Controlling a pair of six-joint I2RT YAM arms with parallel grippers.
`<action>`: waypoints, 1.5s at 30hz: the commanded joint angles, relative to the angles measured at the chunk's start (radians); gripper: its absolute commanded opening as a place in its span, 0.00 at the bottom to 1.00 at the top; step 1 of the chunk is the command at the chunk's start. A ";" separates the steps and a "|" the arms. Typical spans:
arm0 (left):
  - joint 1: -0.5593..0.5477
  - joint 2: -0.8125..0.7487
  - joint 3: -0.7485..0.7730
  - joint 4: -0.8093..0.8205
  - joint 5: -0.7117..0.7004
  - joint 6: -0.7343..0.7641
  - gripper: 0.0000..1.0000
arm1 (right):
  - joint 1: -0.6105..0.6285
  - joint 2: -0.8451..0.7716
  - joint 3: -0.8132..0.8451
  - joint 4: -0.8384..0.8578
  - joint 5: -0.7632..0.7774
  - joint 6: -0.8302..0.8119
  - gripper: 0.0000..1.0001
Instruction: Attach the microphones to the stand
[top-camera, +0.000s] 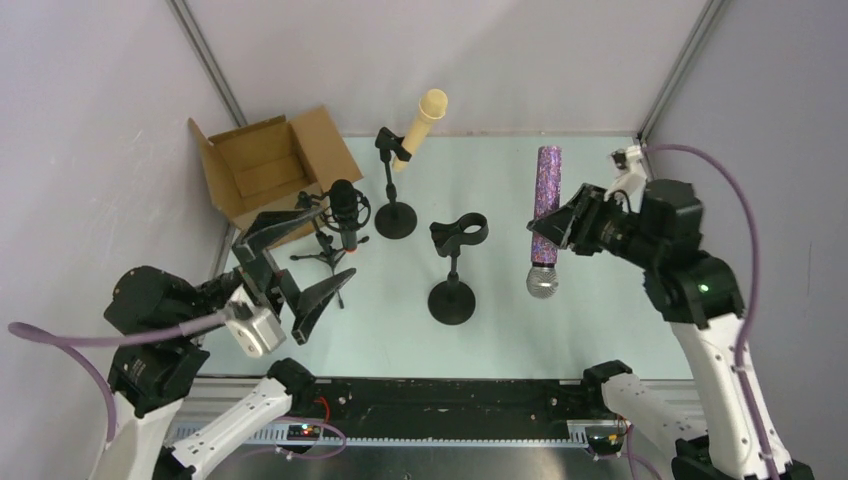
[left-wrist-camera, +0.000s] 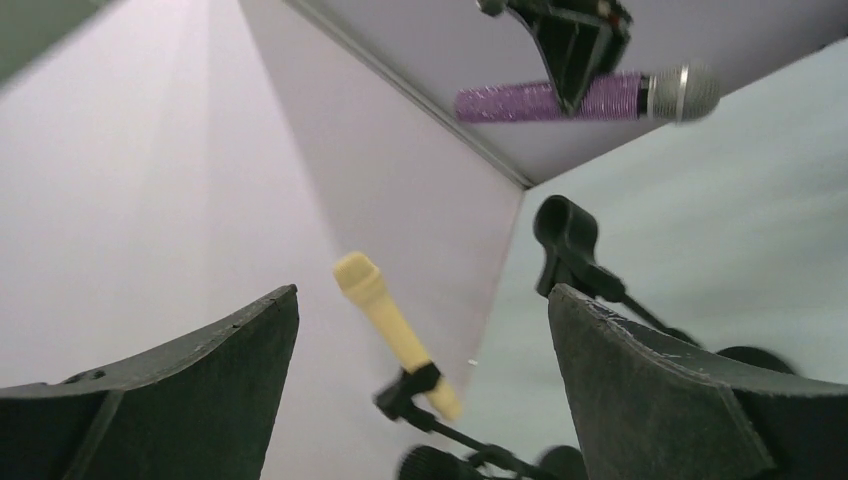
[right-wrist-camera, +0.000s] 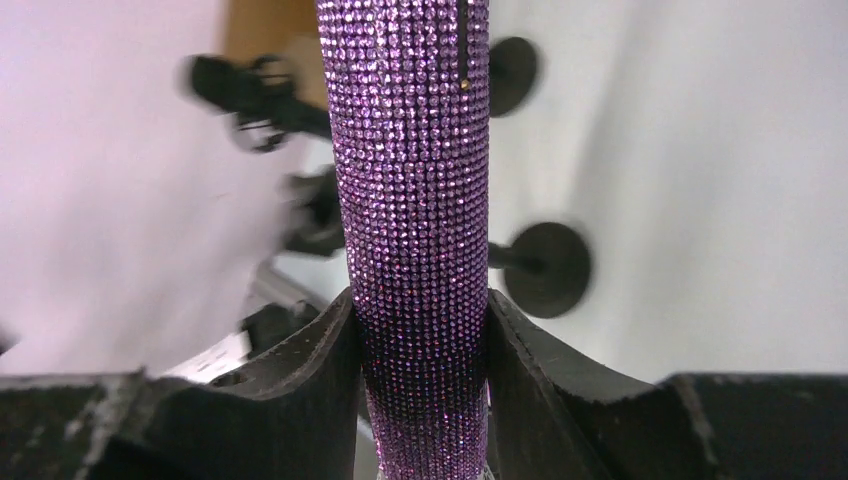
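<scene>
My right gripper (top-camera: 553, 225) (right-wrist-camera: 422, 310) is shut on the purple glitter microphone (top-camera: 546, 200) (right-wrist-camera: 415, 180), held off the table with its silver mesh head (top-camera: 541, 282) toward the near edge. An empty stand (top-camera: 453, 290) with an open clip (top-camera: 459, 235) is just left of it. The cream microphone (top-camera: 421, 125) (left-wrist-camera: 385, 320) sits tilted in the clip of the far stand (top-camera: 395, 215). A black microphone (top-camera: 344, 205) stands on a small tripod. My left gripper (top-camera: 328, 248) (left-wrist-camera: 425, 290) is open beside that tripod, holding nothing.
An open cardboard box (top-camera: 265, 165) stands at the far left, close behind the tripod. Grey walls close in the table on the left, back and right. The purple microphone (left-wrist-camera: 560, 100) and the empty clip (left-wrist-camera: 565, 235) also appear in the left wrist view.
</scene>
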 joint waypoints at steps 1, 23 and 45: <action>-0.072 0.024 0.014 0.009 0.005 0.378 0.98 | 0.008 0.004 0.158 -0.043 -0.301 0.059 0.06; -0.161 0.038 -0.181 0.009 0.025 1.319 0.98 | 0.550 0.392 0.365 0.391 -0.497 0.498 0.00; -0.173 0.129 -0.132 0.091 -0.030 1.292 0.71 | 0.652 0.438 0.347 0.445 -0.493 0.519 0.00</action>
